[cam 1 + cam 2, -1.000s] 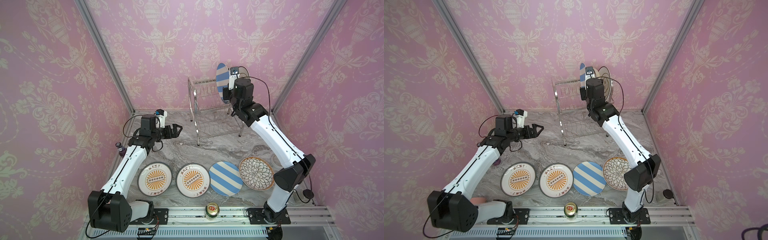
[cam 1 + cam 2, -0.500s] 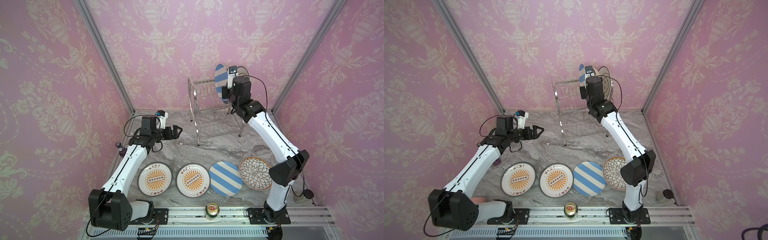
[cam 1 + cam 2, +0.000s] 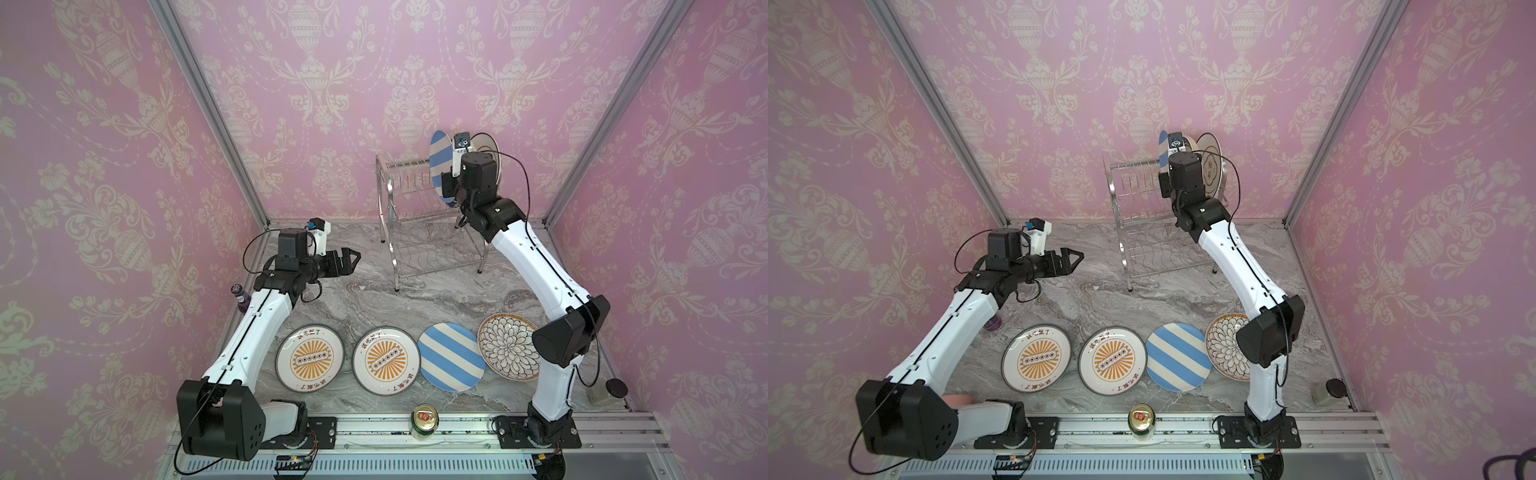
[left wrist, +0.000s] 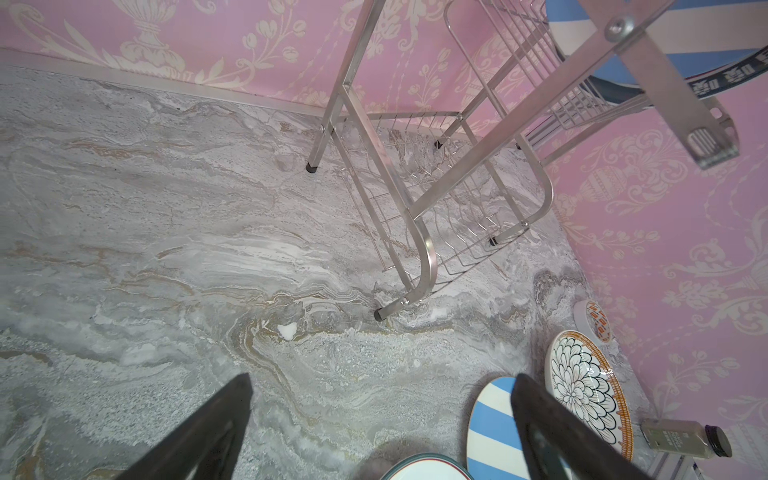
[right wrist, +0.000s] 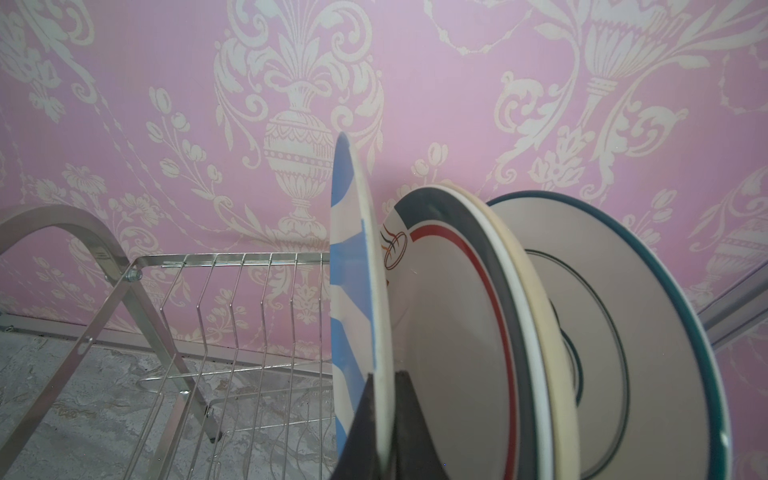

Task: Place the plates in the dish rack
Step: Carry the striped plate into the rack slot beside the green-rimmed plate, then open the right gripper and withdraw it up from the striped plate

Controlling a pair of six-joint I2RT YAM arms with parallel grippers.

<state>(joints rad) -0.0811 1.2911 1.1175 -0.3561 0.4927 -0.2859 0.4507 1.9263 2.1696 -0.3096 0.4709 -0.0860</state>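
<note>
Round blue-and-white striped plate (image 3: 439,166), upright, top tier of the shiny steel wire dish rack (image 3: 415,237)!
Top views: your right gripper (image 3: 448,194) at its rim. Left wrist: left gripper (image 4: 381,376) spread wide, well off the rack. Right wrist: fingers (image 5: 363,424) clamped on that rim.

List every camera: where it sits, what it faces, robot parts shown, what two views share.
Top views: high at the front, looking down on the table, left arm, right arm, dish rack.
Left wrist: on the left arm, facing rack and table; open left hand shows.
Right wrist: at rack top, facing the wall; right hand pinches the striped plate.
Both wrist views share rack and that plate.
</note>
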